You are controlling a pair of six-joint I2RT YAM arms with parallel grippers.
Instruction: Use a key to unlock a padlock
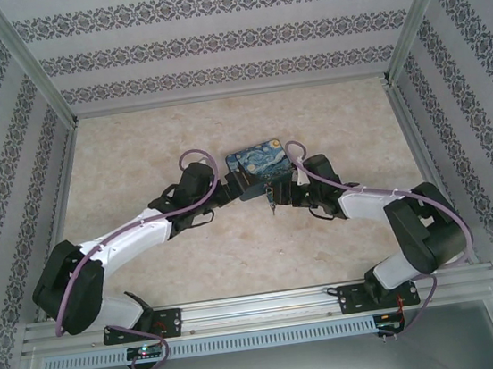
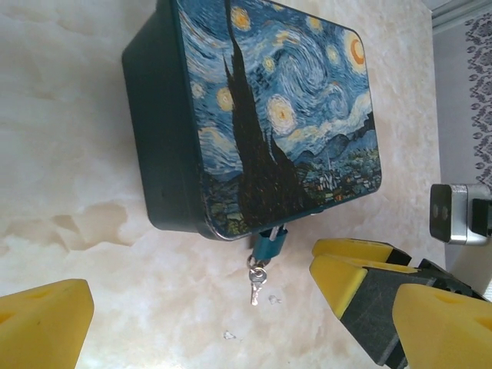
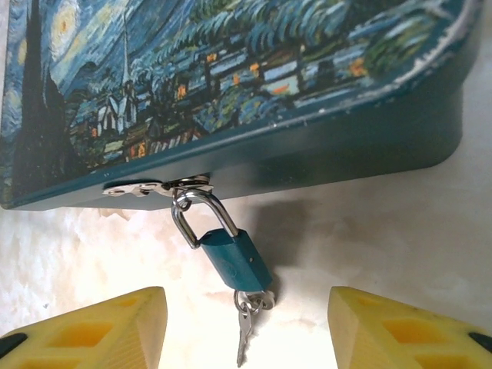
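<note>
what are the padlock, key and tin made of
Padlock: seemingly metal body with a teal painted coat; shiny steel-like shackle. Key: thin dull grey metal. Tin: likely sheet metal, glossy printed lid, print worn pale at the rim.

A rectangular tin (image 1: 257, 161) printed with a starry night sky sits at the frame's centre on a beige marbled tabletop (image 1: 134, 144). Striped patterned wallpaper (image 1: 211, 45) lines 3 sides. An aluminium rail (image 1: 262, 307) crosses the bottom.
</note>
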